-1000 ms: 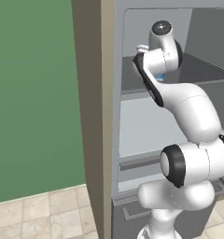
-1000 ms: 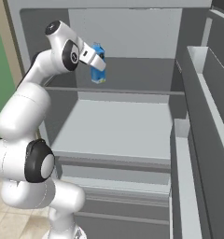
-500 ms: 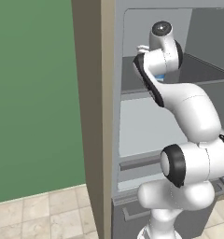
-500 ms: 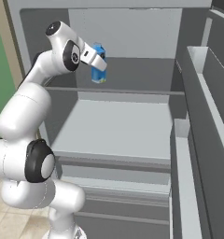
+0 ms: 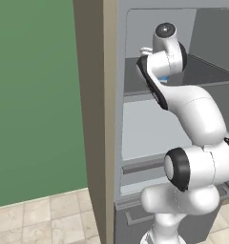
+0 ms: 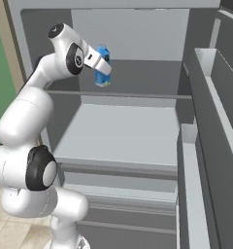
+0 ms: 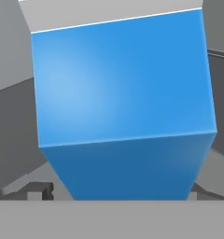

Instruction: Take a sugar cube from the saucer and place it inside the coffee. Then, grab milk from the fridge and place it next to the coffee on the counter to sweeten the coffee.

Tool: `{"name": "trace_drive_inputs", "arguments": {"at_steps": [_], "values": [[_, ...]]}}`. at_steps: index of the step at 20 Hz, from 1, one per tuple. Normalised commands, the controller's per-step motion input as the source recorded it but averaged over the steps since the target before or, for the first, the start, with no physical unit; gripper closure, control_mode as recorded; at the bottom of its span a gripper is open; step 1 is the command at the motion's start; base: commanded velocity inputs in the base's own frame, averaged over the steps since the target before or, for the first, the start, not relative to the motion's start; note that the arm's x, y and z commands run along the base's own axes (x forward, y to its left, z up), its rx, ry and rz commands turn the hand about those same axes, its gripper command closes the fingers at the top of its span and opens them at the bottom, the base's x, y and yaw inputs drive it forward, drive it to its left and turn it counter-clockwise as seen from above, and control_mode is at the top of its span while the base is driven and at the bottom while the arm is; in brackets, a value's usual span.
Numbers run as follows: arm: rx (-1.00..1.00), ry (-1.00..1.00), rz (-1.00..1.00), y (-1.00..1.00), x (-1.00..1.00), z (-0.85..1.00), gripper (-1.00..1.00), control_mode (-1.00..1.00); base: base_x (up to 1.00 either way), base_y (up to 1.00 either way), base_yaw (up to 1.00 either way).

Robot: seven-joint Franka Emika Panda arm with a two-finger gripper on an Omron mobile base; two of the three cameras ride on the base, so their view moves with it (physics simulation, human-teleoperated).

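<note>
The milk (image 6: 103, 68), a small blue carton, stands upright on the upper shelf (image 6: 142, 80) of the open fridge (image 6: 138, 29). My gripper (image 6: 104, 62) reaches in from the left and is open, its fingers on either side of the carton's upper part. In the hand view the milk (image 7: 123, 107) is very close, and a dark fingertip (image 7: 39, 190) shows at the lower left beside it. A sliver of the blue milk (image 5: 163, 79) peeks out behind my forearm in the left base view. The sugar cube, saucer, coffee and counter are out of view.
The fridge's open door (image 6: 210, 97), with its shelves, stands at the right. A pale lower shelf (image 6: 118, 131) and a drawer (image 6: 128, 194) lie below the carton. A beige panel (image 5: 95, 119) and a green wall (image 5: 35, 95) stand to the left.
</note>
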Motion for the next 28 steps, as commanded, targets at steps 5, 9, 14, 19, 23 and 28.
{"name": "trace_drive_inputs", "arguments": {"at_steps": [5,9,14,19,23,28], "values": [[0.00,0.00,0.00,-0.03,0.01,-0.06,1.00,-1.00,0.00,0.00,0.00],[0.00,0.00,0.00,-0.02,0.00,0.00,1.00,-1.00,0.00,0.00,0.00],[0.00,-0.01,0.00,0.00,-0.04,0.00,1.00,-1.00,0.00,0.00,0.00],[0.00,-0.07,0.00,0.00,-0.78,0.06,1.00,-1.00,0.00,0.00,0.00],[0.00,-0.12,0.00,0.00,-1.00,0.32,1.00,-1.00,0.00,0.00,0.00],[0.01,-0.14,0.00,0.00,-1.00,0.37,1.00,-1.00,0.00,0.00,0.00]]}}
